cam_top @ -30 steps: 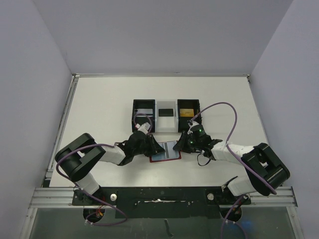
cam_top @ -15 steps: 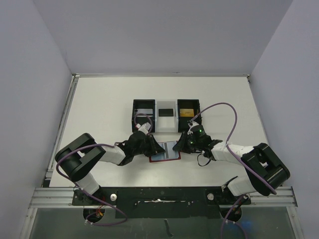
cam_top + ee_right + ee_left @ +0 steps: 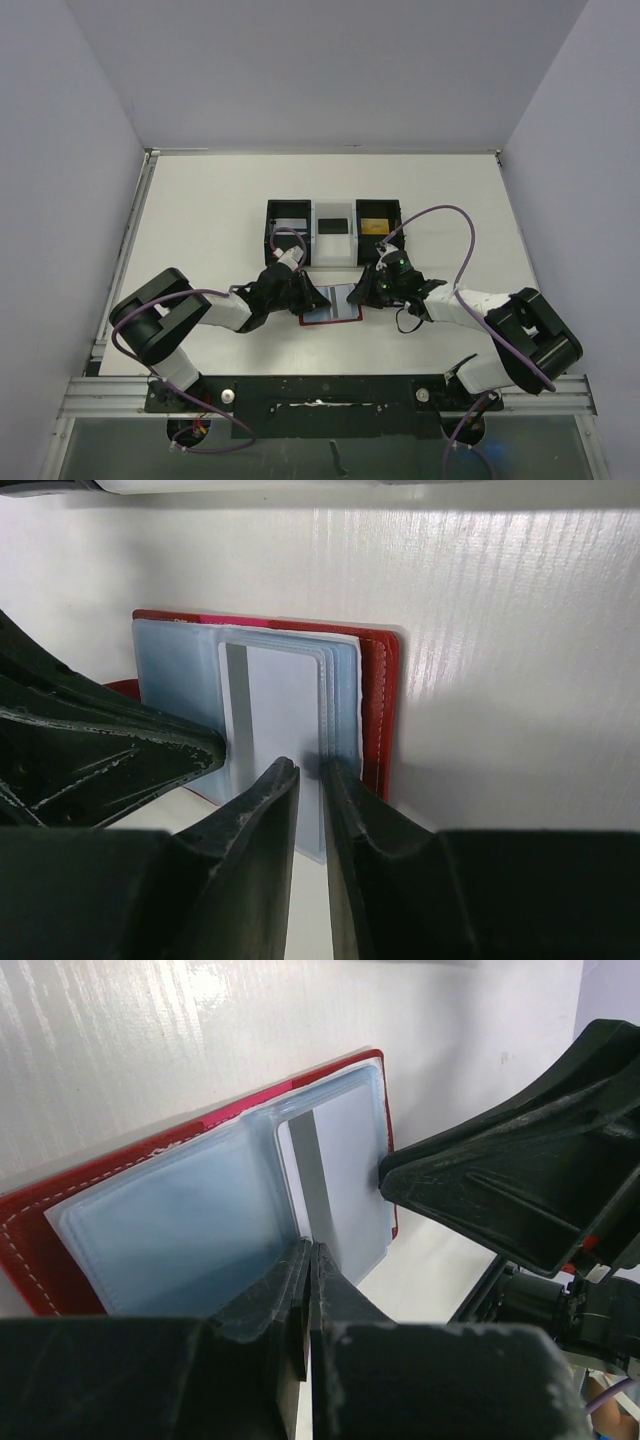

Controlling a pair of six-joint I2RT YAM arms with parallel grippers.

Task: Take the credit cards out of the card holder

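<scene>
Overhead overview; opposed wrist close-ups, same wallet (image 3: 331, 309)

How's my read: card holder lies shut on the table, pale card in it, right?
No: the card holder lies open, not shut, blue-grey sleeves up, as the left wrist view shows. It is on the table with a pale card in it.

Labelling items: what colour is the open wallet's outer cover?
Red wallet; clearest in the left wrist view.

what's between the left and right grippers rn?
The open card holder, a pale card in its clear sleeve. The top view shows it spanning from the left gripper to the right gripper; both wrist views agree.
</scene>
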